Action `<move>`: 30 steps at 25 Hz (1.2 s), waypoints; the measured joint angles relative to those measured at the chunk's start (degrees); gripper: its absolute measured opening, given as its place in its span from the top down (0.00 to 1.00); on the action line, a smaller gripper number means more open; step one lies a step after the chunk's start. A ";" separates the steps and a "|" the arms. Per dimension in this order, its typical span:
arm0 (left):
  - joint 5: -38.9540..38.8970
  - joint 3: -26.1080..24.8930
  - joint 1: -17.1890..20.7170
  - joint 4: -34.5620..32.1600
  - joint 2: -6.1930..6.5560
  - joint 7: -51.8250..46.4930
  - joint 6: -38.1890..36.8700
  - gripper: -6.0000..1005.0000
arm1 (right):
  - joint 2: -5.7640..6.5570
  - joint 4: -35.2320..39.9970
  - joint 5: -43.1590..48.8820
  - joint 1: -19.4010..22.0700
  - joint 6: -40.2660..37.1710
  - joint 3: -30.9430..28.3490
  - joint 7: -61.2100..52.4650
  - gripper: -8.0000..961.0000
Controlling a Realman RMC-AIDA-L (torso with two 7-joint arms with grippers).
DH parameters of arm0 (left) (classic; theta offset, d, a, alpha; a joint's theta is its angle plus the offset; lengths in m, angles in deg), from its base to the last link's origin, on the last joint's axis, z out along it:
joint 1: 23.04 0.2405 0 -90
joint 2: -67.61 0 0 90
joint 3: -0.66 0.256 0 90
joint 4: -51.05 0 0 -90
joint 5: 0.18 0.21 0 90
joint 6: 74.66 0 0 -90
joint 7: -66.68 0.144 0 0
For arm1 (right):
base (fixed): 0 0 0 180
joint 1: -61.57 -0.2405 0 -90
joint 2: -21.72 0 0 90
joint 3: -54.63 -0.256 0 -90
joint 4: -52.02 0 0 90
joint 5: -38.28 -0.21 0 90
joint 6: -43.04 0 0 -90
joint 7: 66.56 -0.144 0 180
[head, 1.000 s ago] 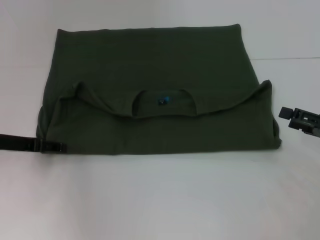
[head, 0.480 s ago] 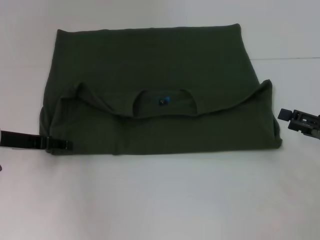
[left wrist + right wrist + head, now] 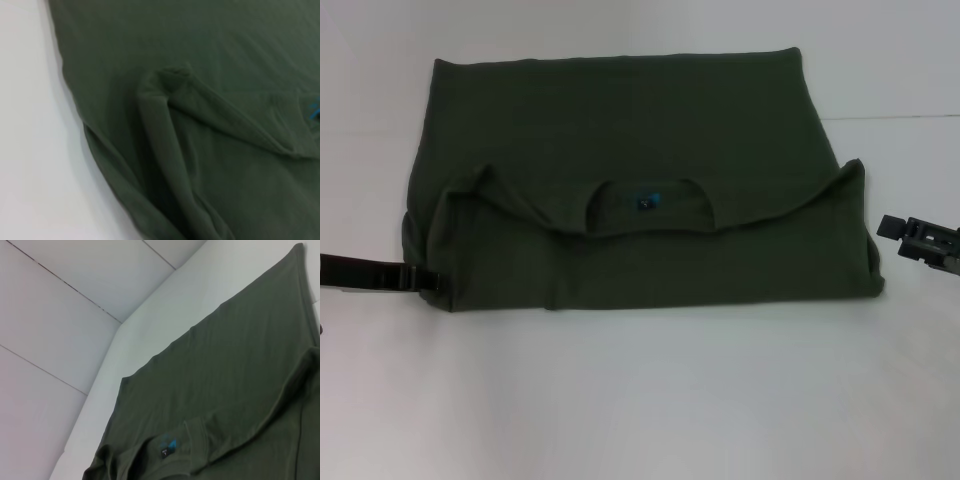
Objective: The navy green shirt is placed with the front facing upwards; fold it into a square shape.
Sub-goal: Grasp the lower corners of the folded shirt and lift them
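Left gripper low at the near left corner of the navy green shirt, touching the edge; can't tell if pinching or not. Shirt folded over on the white table, collar up. Right gripper beside the right edge, not touching

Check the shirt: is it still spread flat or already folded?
Partly folded. The navy green shirt has its collar end doubled over the body, collar label mid-shirt. It is a wide rectangle, not yet a square.

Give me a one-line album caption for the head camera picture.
Half-folded navy green shirt on a white table, left gripper at its corner, right gripper alongside.
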 joint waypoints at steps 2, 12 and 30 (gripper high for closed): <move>0.00 0.00 -0.19 0.07 0.01 0.00 0.02 0.70 | 0.00 0.06 0.00 -0.08 0.01 0.00 0.00 0.10; 0.28 0.08 -0.48 0.16 0.10 0.01 0.11 0.87 | 0.00 0.28 0.00 -0.40 0.03 0.00 -0.41 0.10; -0.20 -0.60 -0.75 0.13 0.29 -0.54 -0.48 0.89 | 7.99 18.58 22.78 -11.25 -8.69 14.73 -37.52 0.11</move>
